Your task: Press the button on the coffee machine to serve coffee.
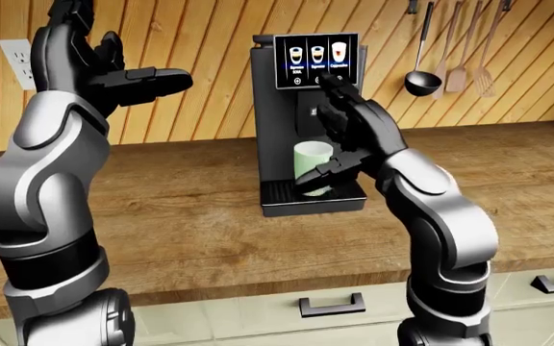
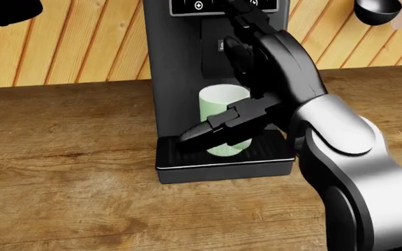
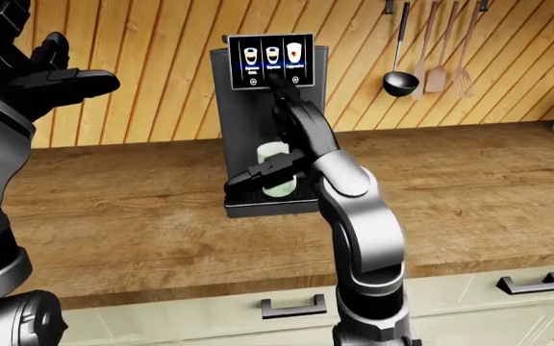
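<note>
The black coffee machine (image 1: 275, 137) stands on the wooden counter against the plank wall. Its lit panel (image 1: 318, 56) shows three drinks with a row of round buttons (image 2: 199, 5) beneath. A pale green mug (image 2: 218, 102) sits on the drip tray (image 2: 183, 163) under the spout. My right hand (image 1: 327, 119) is open: its fingers (image 1: 327, 81) reach up to the button row at the panel's lower right, while the thumb (image 2: 208, 132) juts left across the mug. Whether the fingertip touches a button is hidden by the hand. My left hand (image 1: 113, 61) is raised open at the upper left, far from the machine.
A ladle (image 1: 422, 79) and two spatulas (image 1: 469, 68) hang on the wall right of the machine. A wall outlet (image 1: 15, 61) is at the left. The wooden counter (image 1: 191, 209) stretches both ways, with drawer handles (image 1: 332, 305) below its edge.
</note>
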`<state>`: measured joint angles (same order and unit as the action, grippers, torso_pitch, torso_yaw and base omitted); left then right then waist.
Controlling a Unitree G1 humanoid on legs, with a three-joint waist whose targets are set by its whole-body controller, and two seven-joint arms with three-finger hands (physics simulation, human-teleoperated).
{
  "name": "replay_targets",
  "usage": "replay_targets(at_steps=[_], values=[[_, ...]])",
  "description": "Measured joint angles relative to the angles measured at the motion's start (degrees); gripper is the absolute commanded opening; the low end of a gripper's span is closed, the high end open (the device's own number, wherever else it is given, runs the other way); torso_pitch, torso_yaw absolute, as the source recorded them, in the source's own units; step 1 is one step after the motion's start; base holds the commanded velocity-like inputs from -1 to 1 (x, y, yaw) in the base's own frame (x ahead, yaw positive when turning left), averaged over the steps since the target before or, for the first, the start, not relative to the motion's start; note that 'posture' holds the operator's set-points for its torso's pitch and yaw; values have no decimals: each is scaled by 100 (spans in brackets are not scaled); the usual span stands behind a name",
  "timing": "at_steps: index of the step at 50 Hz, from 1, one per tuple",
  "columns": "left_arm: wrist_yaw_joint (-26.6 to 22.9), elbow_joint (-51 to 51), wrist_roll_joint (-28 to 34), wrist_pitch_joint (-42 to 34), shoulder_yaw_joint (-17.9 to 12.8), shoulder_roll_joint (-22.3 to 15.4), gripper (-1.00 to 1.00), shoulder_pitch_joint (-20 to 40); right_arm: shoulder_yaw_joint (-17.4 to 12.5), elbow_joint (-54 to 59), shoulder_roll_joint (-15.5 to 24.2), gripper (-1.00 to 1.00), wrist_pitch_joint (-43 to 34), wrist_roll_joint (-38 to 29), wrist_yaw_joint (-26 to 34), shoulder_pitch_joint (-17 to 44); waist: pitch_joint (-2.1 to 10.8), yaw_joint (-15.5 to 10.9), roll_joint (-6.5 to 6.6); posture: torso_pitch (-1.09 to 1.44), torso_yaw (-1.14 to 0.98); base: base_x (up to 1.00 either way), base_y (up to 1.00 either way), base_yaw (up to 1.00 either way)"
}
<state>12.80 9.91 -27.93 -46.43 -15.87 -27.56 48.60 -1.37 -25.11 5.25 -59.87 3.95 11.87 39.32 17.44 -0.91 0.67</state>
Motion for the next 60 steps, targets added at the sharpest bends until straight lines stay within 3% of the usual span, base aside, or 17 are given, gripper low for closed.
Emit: replay_targets(at_steps=[60], values=[[25, 18, 3, 26, 16, 22, 100, 17, -45, 1866, -46, 100, 1283, 115, -274, 319, -5, 1, 14, -47, 0, 0, 0, 0]])
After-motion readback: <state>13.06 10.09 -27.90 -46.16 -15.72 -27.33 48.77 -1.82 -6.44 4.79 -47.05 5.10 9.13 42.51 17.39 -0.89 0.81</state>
